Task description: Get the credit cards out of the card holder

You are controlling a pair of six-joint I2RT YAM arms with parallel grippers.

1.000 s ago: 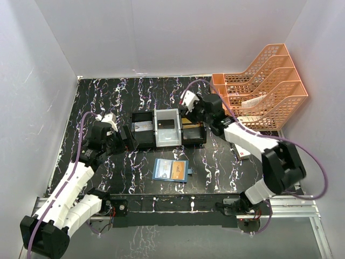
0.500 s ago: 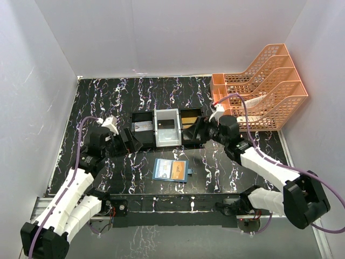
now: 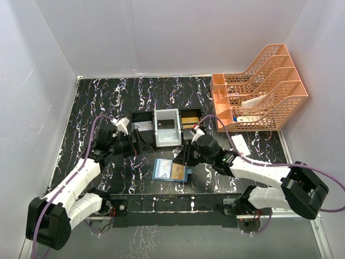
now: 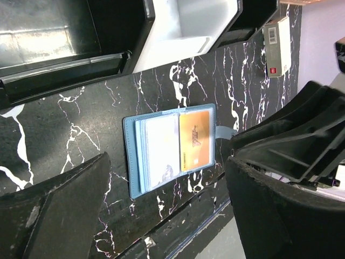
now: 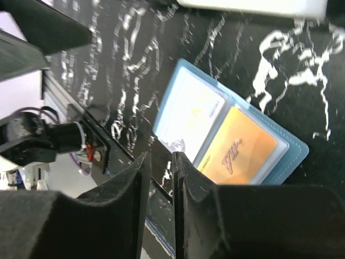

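Note:
The blue card holder [image 3: 170, 170] lies open on the black marbled table, near the front edge. In the left wrist view the card holder [image 4: 170, 148] shows a gold-tan credit card [image 4: 194, 140] in its right pocket and a pale card [image 4: 159, 148] in its left. The right wrist view shows the same gold card [image 5: 240, 154]. My left gripper [image 3: 137, 144] is open and empty, up and left of the holder; its jaws [image 4: 168, 158] stand wide apart. My right gripper [image 3: 180, 157] is just above the holder's right edge, its jaws [image 5: 160, 159] nearly together on nothing.
A black-and-white three-compartment tray [image 3: 167, 128] stands behind the holder, with a card lying in each compartment. An orange stacked rack [image 3: 259, 89] stands at the back right. A white box with a red mark [image 3: 241, 147] lies to the right.
My right gripper swung from the tray's right compartment down and left to the card holder. My left gripper shifted right, towards the tray's front.

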